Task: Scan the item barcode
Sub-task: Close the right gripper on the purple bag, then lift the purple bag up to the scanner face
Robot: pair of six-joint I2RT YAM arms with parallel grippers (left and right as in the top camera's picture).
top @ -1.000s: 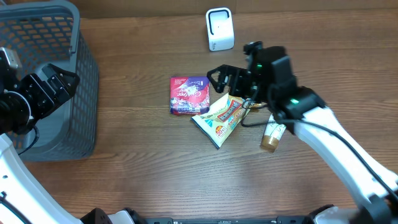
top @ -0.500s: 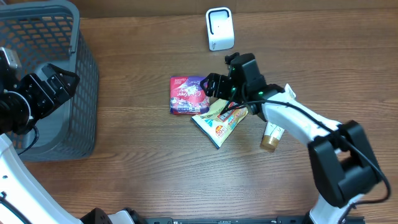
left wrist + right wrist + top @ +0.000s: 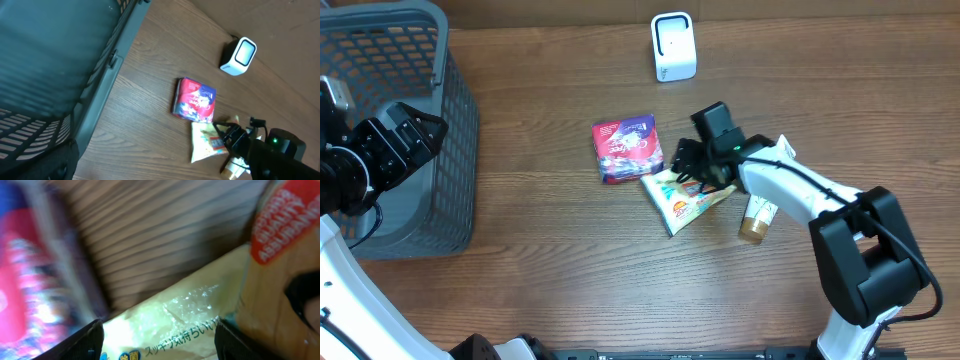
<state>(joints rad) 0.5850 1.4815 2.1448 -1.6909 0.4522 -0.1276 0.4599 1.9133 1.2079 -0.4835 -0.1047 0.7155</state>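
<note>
**A:** Lying where, the thing to be scanned?

**B:** The yellow wet-wipes packet (image 3: 678,207) is flat on the table mid-scene. It sits just right of a red packet (image 3: 628,150), with a small bottle (image 3: 756,222) to its right.

**A:** And the right gripper (image 3: 692,172)?

**B:** It's down on the packet's far edge, fingertips (image 3: 92,337) apart and straddling the wrapper. I'd judge it is set to pinch.

**A:** Why lift it?

**B:** The scanner (image 3: 673,47) stands well apart at the far side, so the barcode must be carried there. The left gripper (image 3: 420,135) hangs spread and holding nothing by the basket (image 3: 460,130).
</note>
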